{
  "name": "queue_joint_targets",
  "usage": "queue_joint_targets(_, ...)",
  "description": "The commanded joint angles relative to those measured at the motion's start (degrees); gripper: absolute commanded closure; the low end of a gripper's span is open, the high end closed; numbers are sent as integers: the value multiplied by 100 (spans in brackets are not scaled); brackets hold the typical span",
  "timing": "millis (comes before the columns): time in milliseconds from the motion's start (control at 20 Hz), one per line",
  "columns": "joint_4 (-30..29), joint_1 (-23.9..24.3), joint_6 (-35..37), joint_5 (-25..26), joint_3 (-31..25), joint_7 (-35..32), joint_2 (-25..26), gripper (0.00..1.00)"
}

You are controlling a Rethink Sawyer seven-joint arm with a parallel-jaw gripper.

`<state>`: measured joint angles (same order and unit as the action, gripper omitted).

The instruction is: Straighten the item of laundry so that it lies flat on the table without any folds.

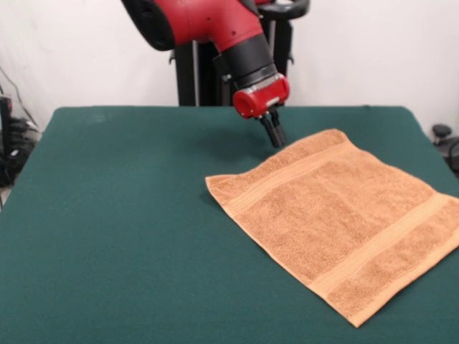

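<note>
The big dark green cloth-topped table [122, 229] fills most of what I see. On its right side lies the square orange-tan fluffy towel [337, 218]. It looks spread out flat, turned like a diamond, with a smooth woven stripe near two sides. One corner reaches the right edge of the view. My red and black arm [215, 29] comes down from above. My small black claw [275, 135] points down at the towel's far edge. I cannot tell if it touches, but it is closed.
</note>
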<state>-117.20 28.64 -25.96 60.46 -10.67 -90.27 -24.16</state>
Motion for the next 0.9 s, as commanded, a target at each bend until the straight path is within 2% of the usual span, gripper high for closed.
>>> queue_joint_targets(50, 875, -343, -106, -439, 188, -520, 390, 100)
queue_joint_targets(350, 825, -347, -720, -569, 205, -467, 438, 100)
queue_joint_targets(550, 786, -372, -826, -600, 174, -508, 378, 100)
queue_joint_targets(900, 926, -352, -1247, -609, 200, -460, 607, 100)
